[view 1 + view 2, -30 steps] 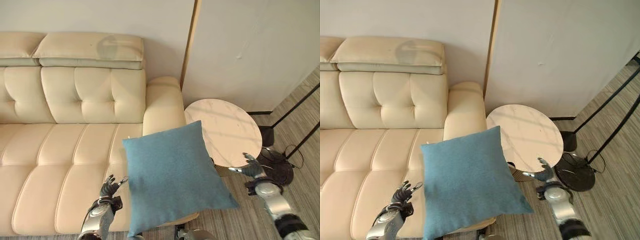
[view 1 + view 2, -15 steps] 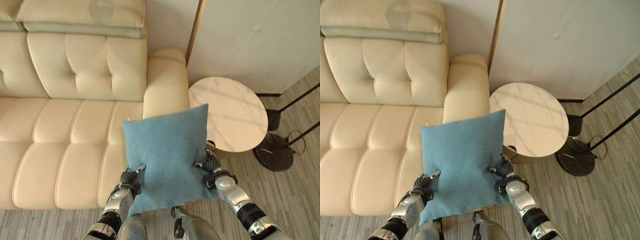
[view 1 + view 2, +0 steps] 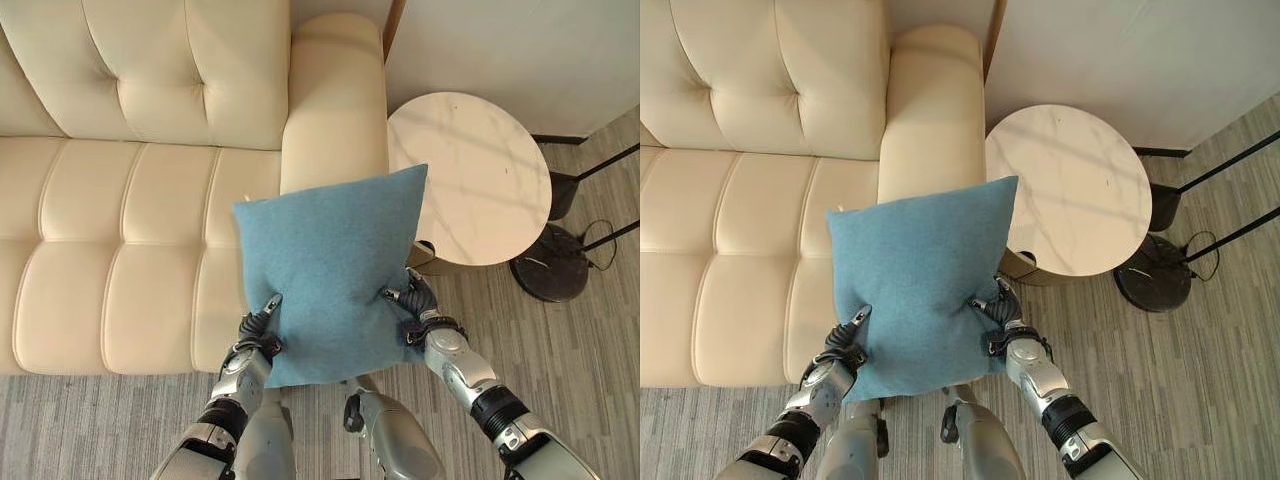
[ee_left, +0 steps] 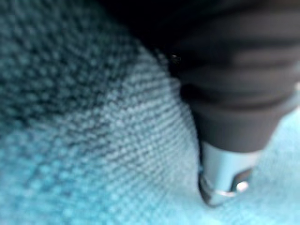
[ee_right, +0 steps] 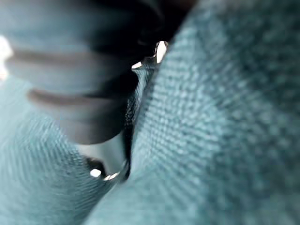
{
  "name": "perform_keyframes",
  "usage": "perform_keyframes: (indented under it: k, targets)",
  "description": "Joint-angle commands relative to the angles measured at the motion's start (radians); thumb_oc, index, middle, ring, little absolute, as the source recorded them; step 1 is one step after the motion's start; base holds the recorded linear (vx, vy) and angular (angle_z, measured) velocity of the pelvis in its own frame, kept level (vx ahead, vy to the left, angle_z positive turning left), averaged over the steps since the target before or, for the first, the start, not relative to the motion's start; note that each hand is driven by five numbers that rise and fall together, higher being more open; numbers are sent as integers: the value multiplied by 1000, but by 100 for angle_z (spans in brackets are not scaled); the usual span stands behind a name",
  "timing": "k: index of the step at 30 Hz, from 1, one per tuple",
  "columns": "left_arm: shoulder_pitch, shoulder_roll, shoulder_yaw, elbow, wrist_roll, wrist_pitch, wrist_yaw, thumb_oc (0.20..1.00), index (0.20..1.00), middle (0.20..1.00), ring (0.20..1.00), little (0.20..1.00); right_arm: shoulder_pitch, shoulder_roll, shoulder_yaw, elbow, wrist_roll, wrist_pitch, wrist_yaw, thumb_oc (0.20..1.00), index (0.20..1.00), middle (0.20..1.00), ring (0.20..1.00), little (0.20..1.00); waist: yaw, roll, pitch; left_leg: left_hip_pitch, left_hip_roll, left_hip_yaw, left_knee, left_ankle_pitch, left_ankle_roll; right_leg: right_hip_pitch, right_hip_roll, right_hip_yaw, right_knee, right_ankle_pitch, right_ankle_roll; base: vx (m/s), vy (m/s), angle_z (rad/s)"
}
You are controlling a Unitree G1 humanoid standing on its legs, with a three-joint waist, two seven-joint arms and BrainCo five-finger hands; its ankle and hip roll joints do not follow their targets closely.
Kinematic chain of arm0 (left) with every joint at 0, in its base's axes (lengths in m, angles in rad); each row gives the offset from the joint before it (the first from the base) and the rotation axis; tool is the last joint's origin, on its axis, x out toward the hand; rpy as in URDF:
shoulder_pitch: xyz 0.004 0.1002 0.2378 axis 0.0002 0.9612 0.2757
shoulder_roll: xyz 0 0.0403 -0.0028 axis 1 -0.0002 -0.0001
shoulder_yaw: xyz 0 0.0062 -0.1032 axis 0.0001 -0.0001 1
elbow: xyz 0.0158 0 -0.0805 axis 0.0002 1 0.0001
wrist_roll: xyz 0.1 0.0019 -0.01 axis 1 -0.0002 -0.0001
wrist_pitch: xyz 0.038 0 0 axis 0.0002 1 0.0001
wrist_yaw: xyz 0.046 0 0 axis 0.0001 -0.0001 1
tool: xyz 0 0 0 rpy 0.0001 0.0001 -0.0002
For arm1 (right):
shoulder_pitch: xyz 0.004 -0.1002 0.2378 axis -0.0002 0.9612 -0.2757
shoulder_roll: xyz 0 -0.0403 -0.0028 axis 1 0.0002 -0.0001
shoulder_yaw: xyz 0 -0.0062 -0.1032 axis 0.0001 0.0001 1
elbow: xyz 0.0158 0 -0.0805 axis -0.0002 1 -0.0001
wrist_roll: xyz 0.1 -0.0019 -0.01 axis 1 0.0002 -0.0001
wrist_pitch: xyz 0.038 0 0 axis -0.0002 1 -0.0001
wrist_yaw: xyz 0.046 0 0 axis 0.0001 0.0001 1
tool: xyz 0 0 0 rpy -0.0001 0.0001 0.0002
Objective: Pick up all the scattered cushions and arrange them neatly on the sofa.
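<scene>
cushion [image 3: 330,270] is held up between both hands in front of the sofa [image 3: 140,230], over its front edge by the armrest. left hand [image 3: 258,335] and right hand [image 3: 418,305] pinch its left and right sides with their fingers, keeping the face flat for setting down.

From my head the room is evenly bright, soft daylight with faint shadows under the cushion [image 3: 325,270] and a pale sheen on the round tabletop [image 3: 470,175]. My wrist views are dim, heavily blurred: cushion weave sharp only midway.
</scene>
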Motion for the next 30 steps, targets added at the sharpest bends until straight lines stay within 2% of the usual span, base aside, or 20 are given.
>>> perform_keyframes:
  k: [1,6,8,9,13,18,21,24,25,26,27,28,29,30]
  targets:
    - [-93,-226,-220,-47,-102,69,-163,200,200,200,200,200,-30,241,189,-33,179,13,192,200,200,200,200,200,21,-24,25,-15,33,-16,28,-35,-26,31,-83,90,98,-190,78,0,0,0]
    - [-80,-237,-255,-139,-168,56,-208,200,200,200,200,200,28,288,189,-4,374,7,273,200,200,200,200,200,18,-15,14,14,32,-11,14,-43,-26,50,-84,92,87,-188,82,-1,7,0]
    - [-72,-240,-280,-202,-200,48,-222,200,200,200,200,200,74,324,176,6,517,8,309,200,200,200,200,200,16,-9,-1,32,26,-4,11,-53,-23,65,-89,90,81,-184,89,-1,82,0]
    - [-64,-239,-287,-219,-208,48,-228,200,200,200,200,200,82,327,178,-3,542,7,313,200,200,200,200,200,16,-7,-6,36,24,-3,10,-55,-22,69,-90,91,79,-184,91,0,103,1]
    - [-34,-227,-303,-267,-212,41,-230,200,200,200,200,200,103,317,186,-41,561,0,312,200,200,200,200,200,13,-5,-34,48,15,1,7,-63,-14,82,-98,94,73,-179,99,8,98,0]
    - [31,-174,-353,-389,-184,50,-242,200,200,200,200,200,168,287,220,-116,570,28,320,200,200,200,200,200,5,1,-97,88,-18,8,6,-98,12,119,-122,109,66,-168,120,8,159,0]
    - [85,-137,-362,-454,-168,59,-240,200,200,200,200,200,198,268,214,-190,547,37,316,200,200,200,200,200,-6,7,-125,103,-42,22,-1,-108,27,121,-136,126,54,-131,139,-64,202,-13]
    - [112,-118,-360,-494,-173,52,-229,200,200,200,200,200,210,268,217,-219,538,44,320,200,200,200,200,200,-10,13,-131,107,-45,40,-4,-105,30,109,-141,134,55,-97,154,-88,89,-14]
    - [124,-107,-356,-520,-188,51,-219,200,200,200,200,200,211,266,215,-238,535,41,315,200,200,200,200,200,-9,20,-128,105,-38,45,-5,-99,32,104,-137,135,69,-102,159,-147,44,-22]
    - [138,-81,-355,-581,-196,33,-208,200,200,200,200,200,219,266,228,-282,546,34,316,200,200,200,200,200,-4,39,-124,106,-28,55,-6,-89,37,117,-132,133,134,-134,151,-149,43,-12]
    - [138,-81,-355,-581,-196,33,-208,200,200,200,200,200,219,266,228,-282,546,34,316,200,200,200,200,200,-4,38,-127,103,-28,55,-7,-88,37,114,-132,133,133,-133,151,-174,94,-6]
    - [159,-60,-356,-640,-203,23,-204,200,200,200,200,200,224,257,242,-322,548,22,318,200,200,200,200,200,3,58,-135,107,-27,63,-13,-78,43,149,-115,136,200,-187,142,-82,55,-13]
    - [159,-60,-356,-640,-203,23,-204,200,200,200,200,200,224,256,242,-322,548,22,318,200,200,200,200,200,4,58,-137,104,-26,63,-13,-77,43,147,-114,137,199,-185,141,-93,73,-9]
    - [170,-53,-357,-661,-203,30,-204,200,200,200,200,200,225,251,245,-340,548,22,322,200,200,200,200,200,8,65,-146,105,-29,65,-13,-76,45,166,-104,139,216,-209,135,-32,22,-3]
